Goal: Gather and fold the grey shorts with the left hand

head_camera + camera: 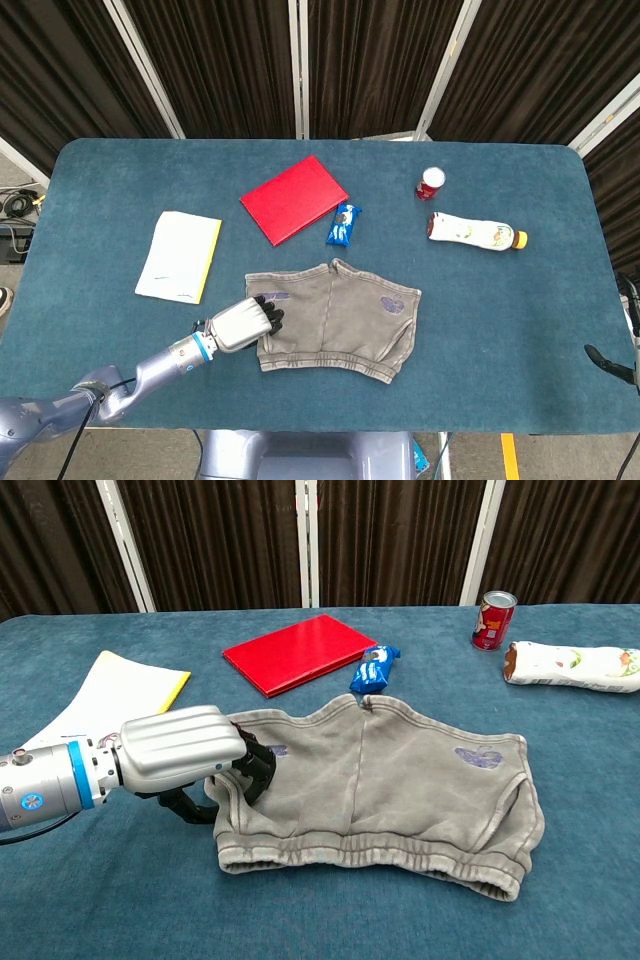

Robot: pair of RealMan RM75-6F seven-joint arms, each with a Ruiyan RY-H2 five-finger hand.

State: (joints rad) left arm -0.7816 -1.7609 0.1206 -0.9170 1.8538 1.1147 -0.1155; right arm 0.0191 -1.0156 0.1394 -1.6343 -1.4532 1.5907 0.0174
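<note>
The grey shorts (pixel 340 320) lie flat near the table's front edge, waistband toward me, also in the chest view (pixel 400 780). My left hand (pixel 243 325) is at their left edge. In the chest view my left hand (pixel 185 750) has its dark fingers curled down over the cloth and the thumb below, with the shorts' left edge bunched up between them. Only the head view shows my right hand.
A red book (pixel 293 198) and a blue snack packet (pixel 343 224) lie behind the shorts. At the back right stands a red can (pixel 431 183) beside a bottle lying on its side (pixel 475 232). A white and yellow notepad (pixel 180 256) lies at the left.
</note>
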